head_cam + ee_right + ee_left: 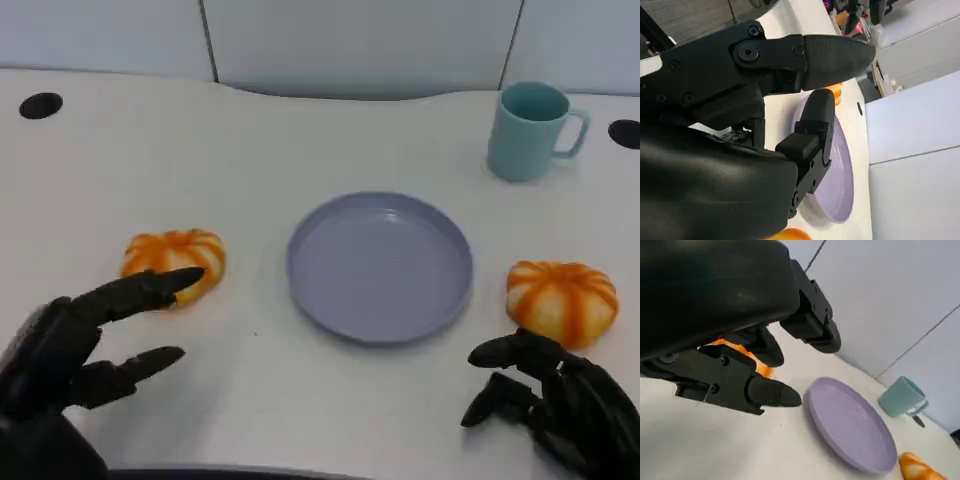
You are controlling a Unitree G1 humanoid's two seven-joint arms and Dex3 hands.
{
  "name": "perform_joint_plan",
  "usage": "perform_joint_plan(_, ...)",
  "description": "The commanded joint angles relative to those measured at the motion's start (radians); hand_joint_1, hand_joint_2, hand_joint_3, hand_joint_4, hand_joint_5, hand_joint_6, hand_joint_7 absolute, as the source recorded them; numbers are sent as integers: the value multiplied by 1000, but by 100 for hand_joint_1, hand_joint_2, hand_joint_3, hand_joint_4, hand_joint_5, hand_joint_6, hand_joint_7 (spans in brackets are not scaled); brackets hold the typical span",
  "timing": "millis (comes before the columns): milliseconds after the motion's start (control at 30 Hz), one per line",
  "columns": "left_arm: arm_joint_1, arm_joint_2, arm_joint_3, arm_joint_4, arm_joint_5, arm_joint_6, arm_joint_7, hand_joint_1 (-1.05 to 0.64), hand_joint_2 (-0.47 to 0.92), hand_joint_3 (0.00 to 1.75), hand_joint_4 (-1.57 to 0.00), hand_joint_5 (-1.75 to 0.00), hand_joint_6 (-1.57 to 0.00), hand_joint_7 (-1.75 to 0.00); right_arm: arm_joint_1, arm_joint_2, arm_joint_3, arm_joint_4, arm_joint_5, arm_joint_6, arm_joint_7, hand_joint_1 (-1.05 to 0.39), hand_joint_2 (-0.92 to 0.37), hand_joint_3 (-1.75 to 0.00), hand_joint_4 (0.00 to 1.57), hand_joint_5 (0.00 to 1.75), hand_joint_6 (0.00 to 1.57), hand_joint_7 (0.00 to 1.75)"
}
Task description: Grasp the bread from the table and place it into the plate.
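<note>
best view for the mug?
Head view: the mug stands whole and upright, handle visible, beyond the plate. Left wrist view shows it smaller and tilted. In the right wrist view I can't make it out.

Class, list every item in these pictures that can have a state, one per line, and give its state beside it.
Left bread: on the table, left of the plate, not held.
Right bread: on the table, right of the plate, not held.
Plate: flat on the table, nothing in it.
Mug: upright, handle to the right.
Left hand: fingers apart, holding nothing.
Right hand: fingers apart, holding nothing.
</note>
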Motion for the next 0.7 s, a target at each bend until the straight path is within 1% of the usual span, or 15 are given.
perform_joint_plan(33,11,72,-10,-127,167,50,86,-29,92,10,-52,-14,-52,0,4,-5,-6,13,6,-8,4,-47,-92,-45,57,137,56,100)
perform_joint_plan(167,-11,109,-26,-207,302,110,153,-36,92,4,-49,-6,-48,0,0,-3,-5,20,4,-12,2,-48,-92,-45,58,137,56,100)
perform_joint_plan(367,-66,161,-67,-219,375,168,192,-42,92,1,-46,-2,-43,0,-1,-1,-2,22,2,-16,-3,-47,-92,-46,58,138,57,100)
perform_joint_plan(500,-100,190,-102,-232,407,221,172,-45,91,0,-42,0,-38,0,-2,2,-4,21,9,-10,2,-46,-92,-46,57,138,57,100)
perform_joint_plan(700,-161,228,-179,-246,459,334,95,-51,92,2,-27,0,-27,0,4,2,-3,11,7,2,-6,-46,-92,-46,57,138,56,100)
